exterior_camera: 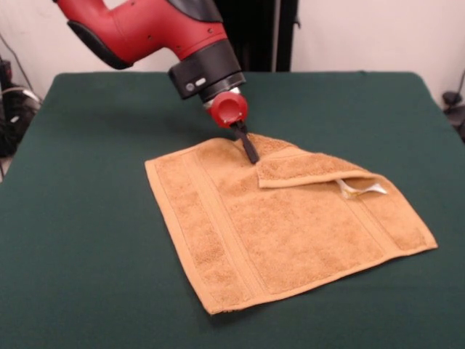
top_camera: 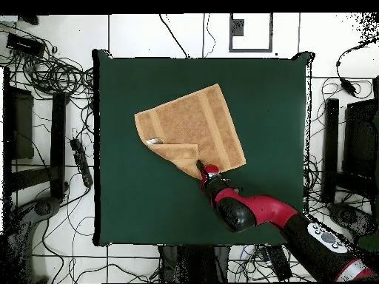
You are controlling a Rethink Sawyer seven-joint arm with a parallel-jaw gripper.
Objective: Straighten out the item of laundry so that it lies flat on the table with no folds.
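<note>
We've got the towel [exterior_camera: 283, 225] mostly flat, one corner flap [exterior_camera: 312, 169] still folded; can't tell if the gripper [exterior_camera: 251, 154] is pinching.

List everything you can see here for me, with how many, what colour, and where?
square orange-tan terry towel: one, mid-table, one corner folded over.
small white care tag: one, peeking out beside the folded flap.
large table with dark green cloth: one, under the towel.
black cables: many, on the white floor around the table.
red and black arm: one, reaching down from the far side.
hand: one, black tip on the towel's folded corner.
</note>
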